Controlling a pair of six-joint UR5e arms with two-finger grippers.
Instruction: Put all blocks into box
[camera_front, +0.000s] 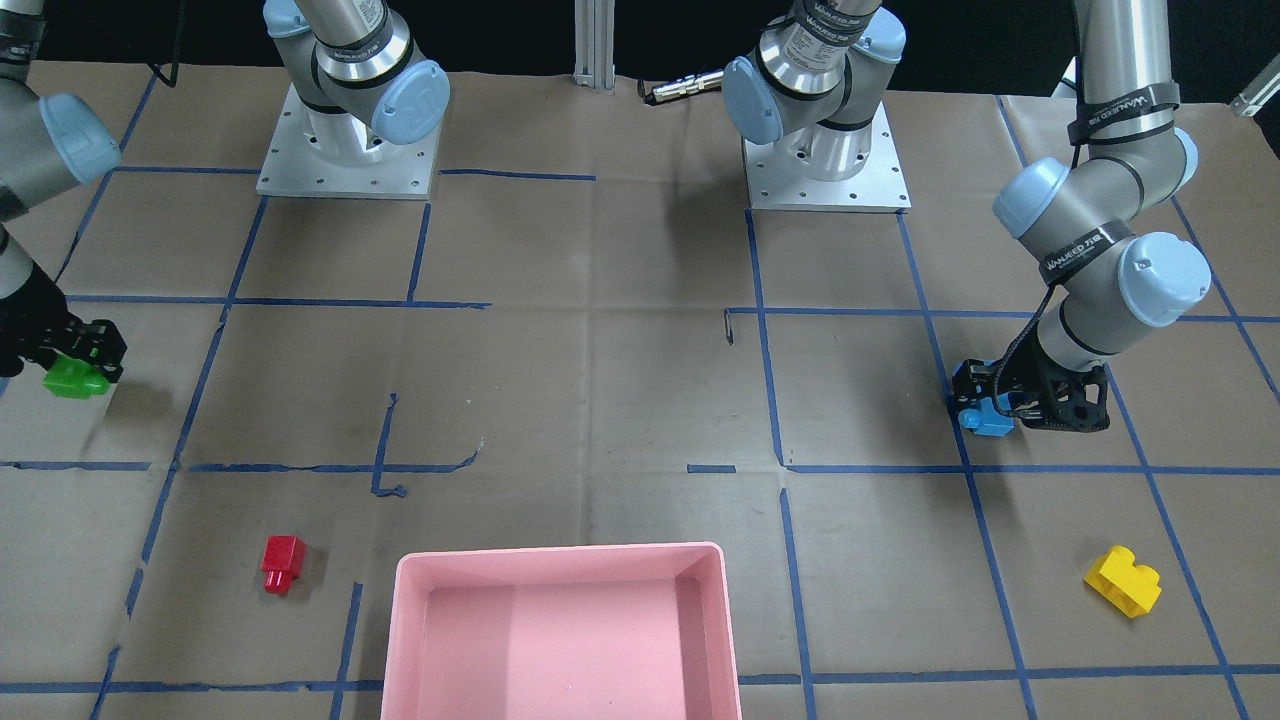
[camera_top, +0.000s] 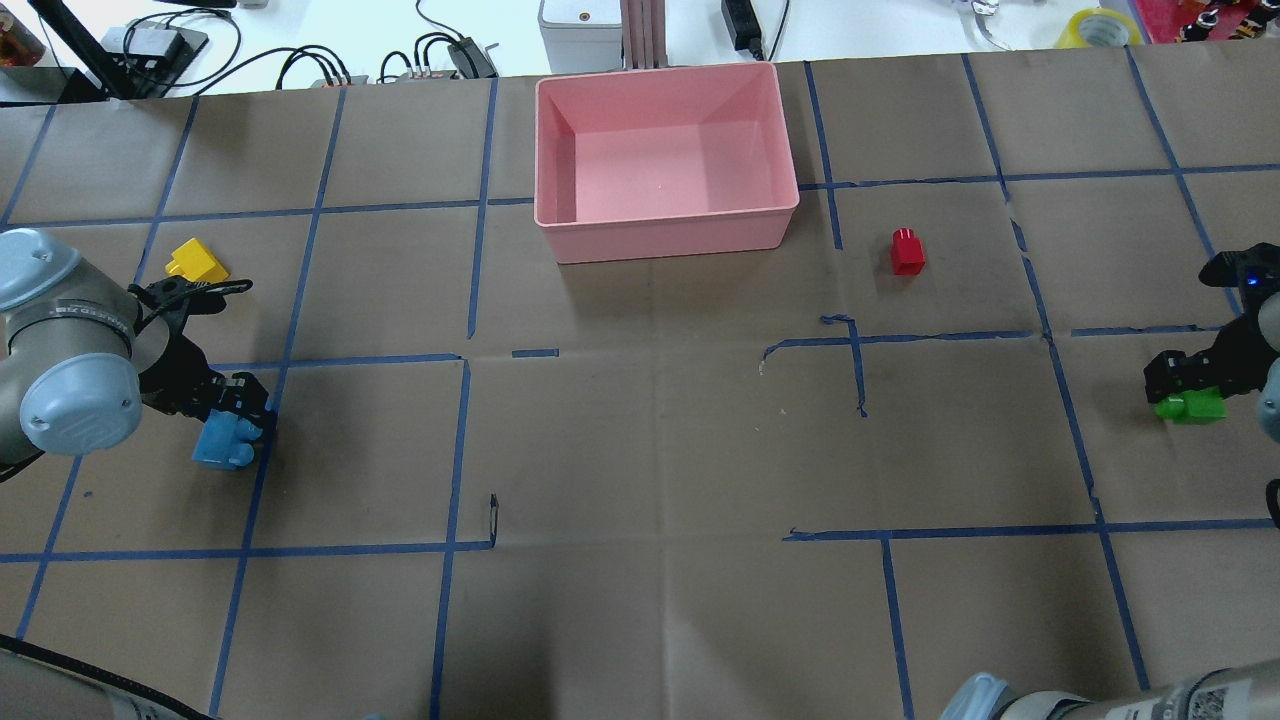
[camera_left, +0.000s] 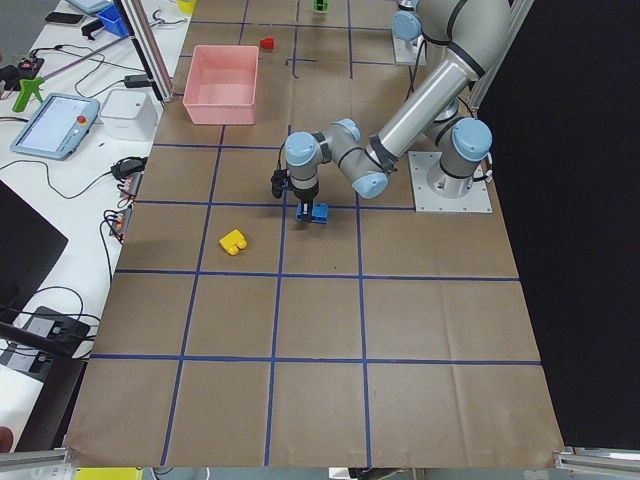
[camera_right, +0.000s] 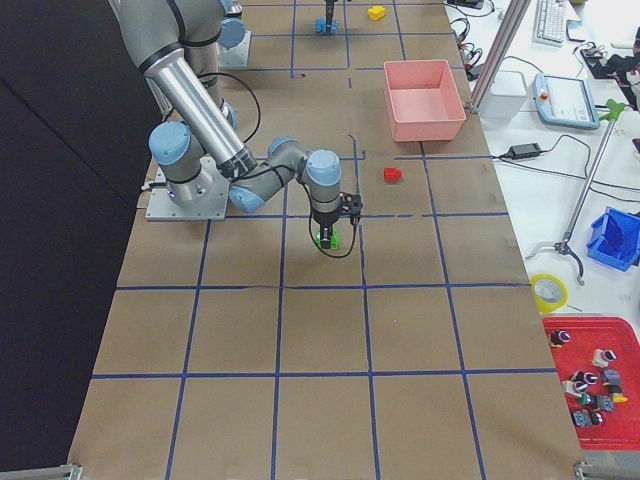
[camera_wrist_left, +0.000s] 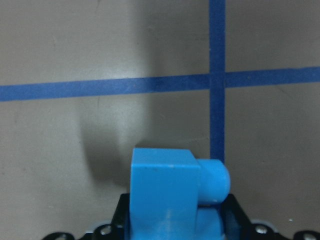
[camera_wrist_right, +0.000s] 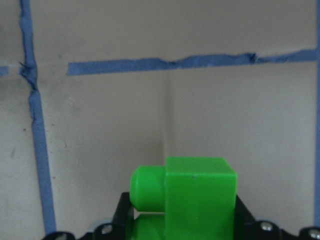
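Filling the bottom of the left wrist view, the light-blue brick (camera_wrist_left: 165, 195) is sitting pinched between the closed-in fingers of the left gripper (camera_front: 988, 405), and its shadow is falling on the paper higher in the frame. At the left edge of the front-facing view the right gripper (camera_front: 85, 352) is clamping the green brick (camera_wrist_right: 197, 200) in the same way.

The pink box (camera_front: 560, 556) is standing at the bottom centre of that view, well apart from both grippers, with all four bricks outside it. The red brick (camera_front: 283, 565) is lying near the box's left side without touching it. The yellow brick (camera_front: 1123, 580) is resting in the lower right, below the left gripper.

Brown paper (camera_top: 640, 450) is covering the whole table and creasing along its fold lines. Blue tape lines (camera_wrist_left: 100, 88) are marking it into a grid, and some strips are running torn or crooked.

Along the top of the overhead view a white bench (camera_top: 510, 25) is carrying a black plug with cables (camera_top: 466, 55) and a roll of yellow tape (camera_top: 1098, 25).
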